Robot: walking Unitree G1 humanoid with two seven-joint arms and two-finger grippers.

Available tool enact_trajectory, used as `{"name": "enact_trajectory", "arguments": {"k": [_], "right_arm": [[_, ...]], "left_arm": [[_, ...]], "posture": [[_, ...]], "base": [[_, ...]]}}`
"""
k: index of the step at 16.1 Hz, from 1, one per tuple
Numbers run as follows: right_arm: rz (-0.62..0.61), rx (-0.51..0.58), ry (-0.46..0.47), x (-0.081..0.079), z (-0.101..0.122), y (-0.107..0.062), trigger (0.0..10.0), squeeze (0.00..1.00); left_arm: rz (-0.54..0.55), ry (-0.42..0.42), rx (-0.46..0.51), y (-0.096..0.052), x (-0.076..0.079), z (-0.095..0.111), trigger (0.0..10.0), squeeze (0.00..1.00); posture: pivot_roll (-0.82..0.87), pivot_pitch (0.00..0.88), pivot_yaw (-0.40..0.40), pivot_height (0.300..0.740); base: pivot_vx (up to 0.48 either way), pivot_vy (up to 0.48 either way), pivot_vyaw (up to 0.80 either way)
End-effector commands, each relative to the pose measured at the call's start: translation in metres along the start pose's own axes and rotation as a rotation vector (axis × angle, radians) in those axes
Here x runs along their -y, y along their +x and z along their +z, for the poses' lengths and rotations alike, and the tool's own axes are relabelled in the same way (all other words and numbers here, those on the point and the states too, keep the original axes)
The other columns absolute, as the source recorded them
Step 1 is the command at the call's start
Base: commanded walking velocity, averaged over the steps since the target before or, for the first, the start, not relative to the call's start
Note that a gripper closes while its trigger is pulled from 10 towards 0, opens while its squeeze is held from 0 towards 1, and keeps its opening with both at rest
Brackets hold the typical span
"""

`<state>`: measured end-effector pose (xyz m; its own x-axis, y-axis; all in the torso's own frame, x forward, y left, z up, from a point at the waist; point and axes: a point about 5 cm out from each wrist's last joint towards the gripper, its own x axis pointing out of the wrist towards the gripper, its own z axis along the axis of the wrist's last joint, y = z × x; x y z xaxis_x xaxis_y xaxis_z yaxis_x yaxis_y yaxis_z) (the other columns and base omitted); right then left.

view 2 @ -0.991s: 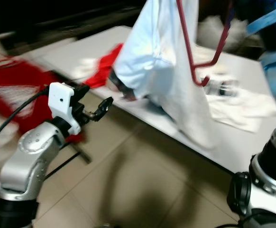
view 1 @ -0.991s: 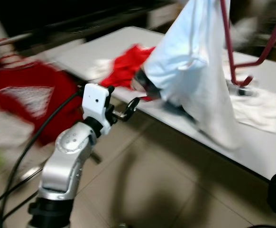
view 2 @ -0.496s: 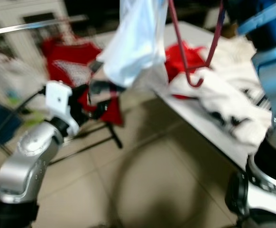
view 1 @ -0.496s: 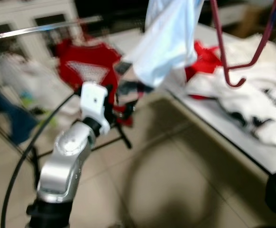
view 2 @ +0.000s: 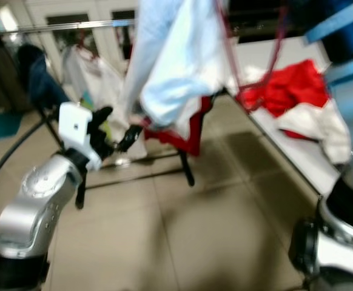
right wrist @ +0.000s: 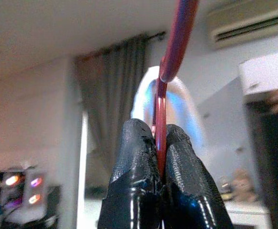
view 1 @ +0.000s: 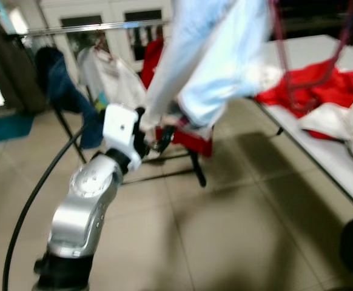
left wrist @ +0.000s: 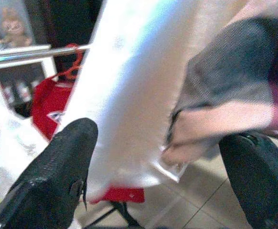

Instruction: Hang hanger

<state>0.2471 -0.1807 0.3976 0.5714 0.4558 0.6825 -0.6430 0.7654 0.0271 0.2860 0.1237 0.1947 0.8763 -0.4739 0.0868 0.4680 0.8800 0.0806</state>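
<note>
Turning has brought the clothes rail (view 1: 91,26) into my view. My right gripper (right wrist: 159,143) is clamped on the red hanger (right wrist: 170,67), held high so the pale shirt (view 2: 176,66) hangs free — my left gripper (left wrist: 153,157), fingers apart, is at its hem below the rail.

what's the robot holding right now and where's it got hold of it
The right gripper is shut on the red hanger, pinching its thin wire. The left gripper is open, holding nothing.

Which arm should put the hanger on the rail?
Right, probably. The right tool is shut on the red hanger carrying the pale shirt. The left tool is open at the shirt's hem, below the rail.
</note>
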Motion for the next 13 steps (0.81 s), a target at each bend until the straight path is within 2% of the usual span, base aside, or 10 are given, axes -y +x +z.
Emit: {"name": "enact_trajectory", "arguments": {"k": [1, 5, 6, 7, 8, 12, 13], "right_arm": [[0.035, 0.016, 0.002, -0.006, 0.004, 0.002, 10.0, 0.00], [0.035, 0.016, 0.002, -0.006, 0.004, 0.002, 10.0, 0.00], [0.029, -0.008, 0.008, -0.006, -0.003, 0.001, 10.0, 0.00], [-0.313, -0.481, -0.071, 0.028, -0.126, -0.058, 10.0, 0.00], [-0.336, -0.507, -0.074, 0.028, -0.134, -0.064, 10.0, 0.00], [-0.341, -0.465, -0.089, 0.033, -0.127, -0.059, 10.0, 0.00], [-0.369, -0.480, -0.107, 0.036, -0.136, -0.067, 10.0, 0.00]], "left_arm": [[0.012, 0.002, -0.004, -0.001, -0.002, 0.000, 10.0, 0.90], [0.012, 0.002, -0.004, -0.001, -0.002, 0.000, 10.0, 0.90], [0.014, 0.003, -0.002, -0.002, -0.002, 0.000, 10.0, 0.89], [0.012, 0.054, -0.088, -0.008, -0.004, -0.016, 10.0, 0.85], [0.010, 0.059, -0.096, -0.009, -0.004, -0.017, 10.0, 0.85], [0.002, 0.055, -0.099, -0.010, -0.003, -0.017, 10.0, 0.85], [0.009, 0.053, -0.118, -0.011, -0.004, -0.022, 10.0, 0.85]], "posture": [[-0.15, 0.000, 0.025, 0.740], [-0.15, 0.000, 0.025, 0.740], [-0.15, 0.000, 0.025, 0.740], [-0.14, 0.000, 0.008, 0.740], [-0.14, 0.000, 0.009, 0.740], [-0.14, 0.000, 0.013, 0.740], [-0.13, 0.000, 0.010, 0.740]], "base": [[0.000, 0.000, 0.80], [0.000, 0.000, 0.80], [0.000, 0.000, 0.80], [0.000, 0.000, 0.80], [0.000, 0.000, 0.80], [0.000, 0.000, 0.80], [0.000, 0.000, 0.80]]}}
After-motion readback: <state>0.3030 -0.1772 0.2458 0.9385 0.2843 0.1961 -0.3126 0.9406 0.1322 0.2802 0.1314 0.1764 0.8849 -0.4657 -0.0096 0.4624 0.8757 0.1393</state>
